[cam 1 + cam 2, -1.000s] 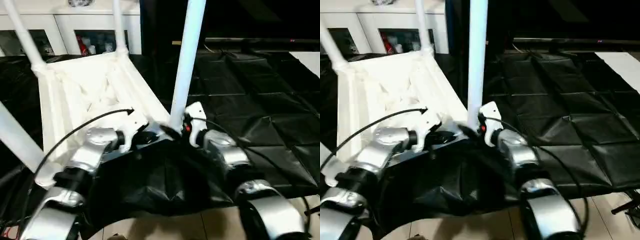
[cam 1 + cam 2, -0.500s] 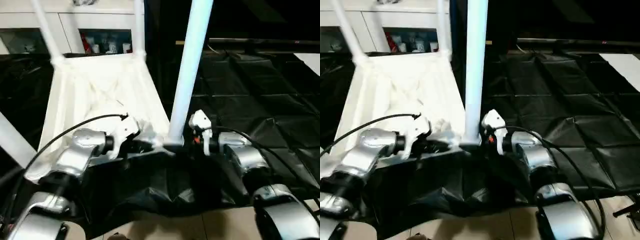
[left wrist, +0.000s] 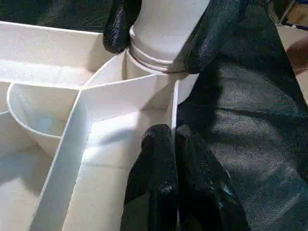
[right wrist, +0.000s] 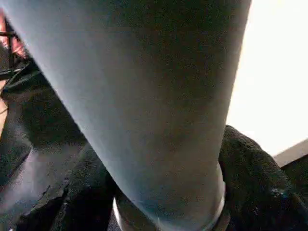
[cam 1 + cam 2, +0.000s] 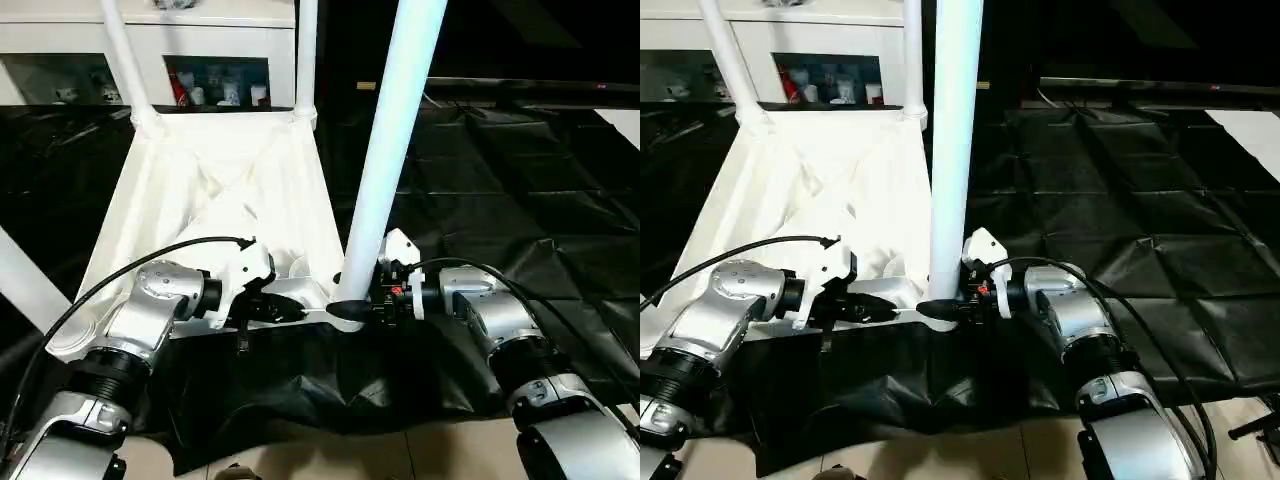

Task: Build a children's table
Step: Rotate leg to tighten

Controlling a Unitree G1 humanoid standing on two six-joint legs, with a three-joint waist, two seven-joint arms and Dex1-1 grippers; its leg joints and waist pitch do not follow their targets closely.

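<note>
**Fourth leg going into the near corner of the upturned table**

I am looking down over my two silver forearms at a white plastic table top lying upside down, ribs facing up, on a black plastic sheet. Two white legs stand in its far corners, and another crosses the left edge of my head view.

The step in hand, as I judge it, is seating the nearest leg in the near right corner socket. My right gripper has its two black fingers around the base of that leg, one on each side, just above the socket's rim; I read them as closed on the tube. My left gripper has its fingers pressed together on the top's thin edge wall just beside the same corner, gripping it to steady the top.

A ringed collar at the foot of the leg shows above the socket, so I judge it may not be fully home. Next I would press straight down along the tube while the left side braces the top against sliding on the slick sheet.

Beyond the table stands a white glass-door cabinet with small items inside. Pale floor shows past the sheet's near edge.
</note>
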